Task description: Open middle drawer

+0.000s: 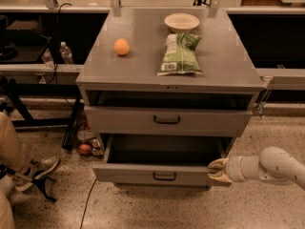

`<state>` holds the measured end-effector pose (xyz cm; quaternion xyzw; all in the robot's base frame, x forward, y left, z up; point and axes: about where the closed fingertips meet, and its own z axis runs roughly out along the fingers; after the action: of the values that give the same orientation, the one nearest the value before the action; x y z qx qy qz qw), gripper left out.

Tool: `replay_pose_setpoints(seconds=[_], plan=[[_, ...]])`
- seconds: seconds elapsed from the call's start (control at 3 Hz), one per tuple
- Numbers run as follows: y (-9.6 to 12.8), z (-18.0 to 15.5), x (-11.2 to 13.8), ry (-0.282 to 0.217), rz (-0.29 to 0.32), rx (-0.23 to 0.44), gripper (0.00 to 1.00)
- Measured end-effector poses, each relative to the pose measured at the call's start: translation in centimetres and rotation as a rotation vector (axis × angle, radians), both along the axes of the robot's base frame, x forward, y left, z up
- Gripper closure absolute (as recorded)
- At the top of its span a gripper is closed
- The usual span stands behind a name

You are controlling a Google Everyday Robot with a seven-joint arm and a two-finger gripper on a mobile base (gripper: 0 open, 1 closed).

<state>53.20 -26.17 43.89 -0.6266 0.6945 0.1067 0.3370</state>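
The middle drawer (138, 174) sits below the front edge of the counter (143, 78), under the taller-fronted top drawer (124, 120). It stands well out past that edge, so its deep grey tray shows open and, as far as can be seen, bare. It is sheet metal and looks stiff, and it will probably not flex or dent under a pull. With the tray seemingly unloaded it should feel light and run straight on its slides, though a pull far off centre could rack it and make it bind. Its painted front is smooth and gives little to grip. The natural hold is the small black handle (164, 176) at the middle of the low front panel, and the upper lip of the panel is a second choice.

The tool (217, 171) is below the front right corner of the counter, right at the right-hand end of the drawer's front panel. It appears to touch that end or lie just against it, with the white arm (274, 166) reaching in from the right. The tool is partly spread, not pressed together, but I cannot tell whether it pinches the panel's edge. It is well apart from the handle.
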Motion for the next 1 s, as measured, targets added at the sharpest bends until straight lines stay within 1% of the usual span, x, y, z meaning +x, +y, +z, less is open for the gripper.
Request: replay_pose_setpoints(seconds=[0.33,0.67,1.0], plan=[[0.2,-0.1,0.0,0.002,0.003,0.002,0.51],[0.4,-0.3,-0.2,0.003,0.006,0.002,0.50],[0.5,-1.0,-1.5,-0.004,0.002,-0.015,0.74]])
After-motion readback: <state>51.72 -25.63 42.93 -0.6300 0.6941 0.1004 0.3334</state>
